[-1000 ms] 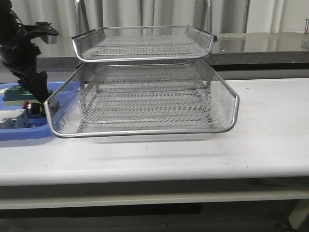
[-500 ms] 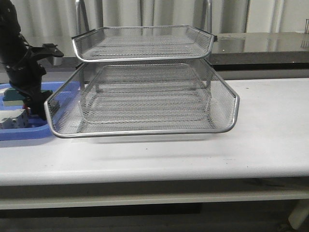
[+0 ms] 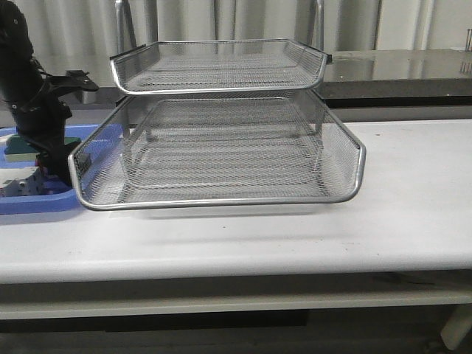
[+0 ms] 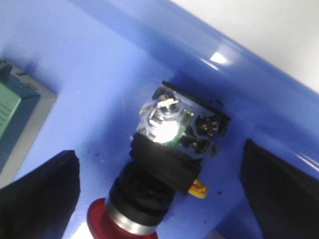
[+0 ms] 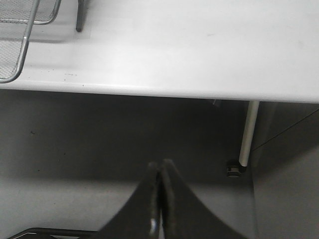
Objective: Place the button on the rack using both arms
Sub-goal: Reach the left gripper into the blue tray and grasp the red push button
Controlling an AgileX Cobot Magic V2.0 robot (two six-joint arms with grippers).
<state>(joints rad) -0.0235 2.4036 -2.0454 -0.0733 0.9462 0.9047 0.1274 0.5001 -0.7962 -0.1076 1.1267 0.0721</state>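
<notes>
While the rack point(image 3: 221, 125) stands on a long white table point(image 3: 413, 199) before pale curtains and a dark glossy counter, the button point(image 4: 159, 174) lies on its side in the blue tray point(image 3: 37, 200) at the table's left end. Spread wide, the left gripper point(image 4: 159, 199) straddles the button without touching it. Off the table's edge, over grey floor, the right gripper point(image 5: 159, 199) has its fingers pressed together, empty.

Workshop or lab test bench, plain white table point(image 3: 413, 192), wire-mesh rack point(image 3: 221, 147) on it, blue parts tray point(image 3: 37, 200) beside the rack, pale curtains behind the rack
</notes>
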